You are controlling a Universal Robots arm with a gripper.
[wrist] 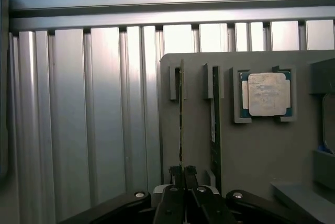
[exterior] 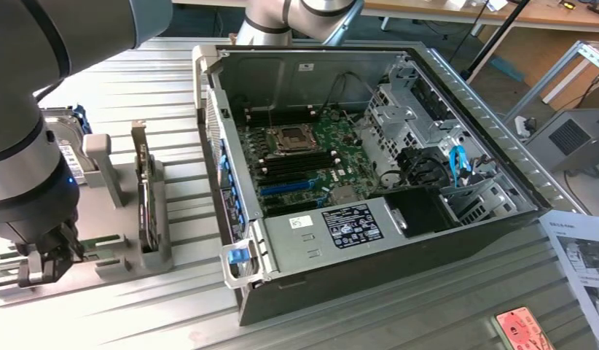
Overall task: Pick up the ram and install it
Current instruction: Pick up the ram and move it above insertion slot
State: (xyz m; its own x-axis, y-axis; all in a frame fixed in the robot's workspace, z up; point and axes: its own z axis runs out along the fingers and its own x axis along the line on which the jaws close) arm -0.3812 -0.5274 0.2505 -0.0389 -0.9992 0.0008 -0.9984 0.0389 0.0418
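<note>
Ribbed metal table (wrist: 104, 109); pincer (wrist: 182, 171) pinches ram (wrist: 181, 109) standing in grey holder (wrist: 261, 150).

Silver-grey arm (exterior: 28, 87) with dark joint bands; black gripper (wrist: 183, 170) with silver screws.

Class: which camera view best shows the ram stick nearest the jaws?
The wrist view: the ram stick stands on edge in the grey holder, its long edge running to the gripper. The exterior view has the gripper low at the holder; the stick there cannot be made out.
</note>
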